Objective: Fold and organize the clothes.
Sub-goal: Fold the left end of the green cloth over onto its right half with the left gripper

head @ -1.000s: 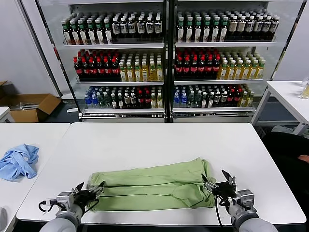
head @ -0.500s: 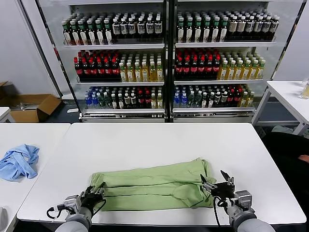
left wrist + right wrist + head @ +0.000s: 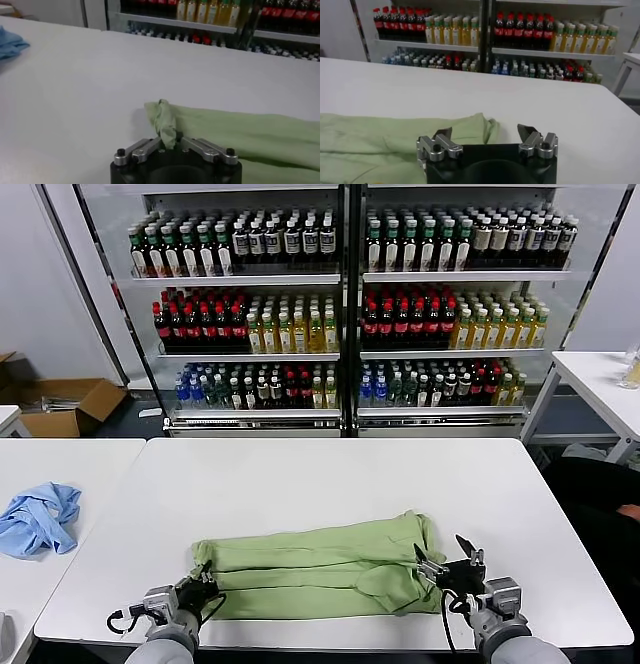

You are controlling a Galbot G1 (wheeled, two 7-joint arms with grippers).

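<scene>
A light green shirt (image 3: 320,569) lies folded into a long band across the near part of the white table (image 3: 330,484), plain side up. My left gripper (image 3: 197,587) is at the band's left end and is shut on a bunched fold of the shirt (image 3: 166,127), as the left wrist view shows. My right gripper (image 3: 447,559) is at the band's right end, open and empty, its fingers (image 3: 442,135) spread wide across the shirt's edge (image 3: 475,127).
A crumpled blue garment (image 3: 38,519) lies on a second white table at the left. Glass-door coolers full of bottles (image 3: 340,304) stand behind the table. A cardboard box (image 3: 60,404) sits on the floor at far left, another table (image 3: 600,384) at far right.
My left gripper has moved right to the shirt's left end and closed on its fold. The right gripper has crept slightly left and stays open.
</scene>
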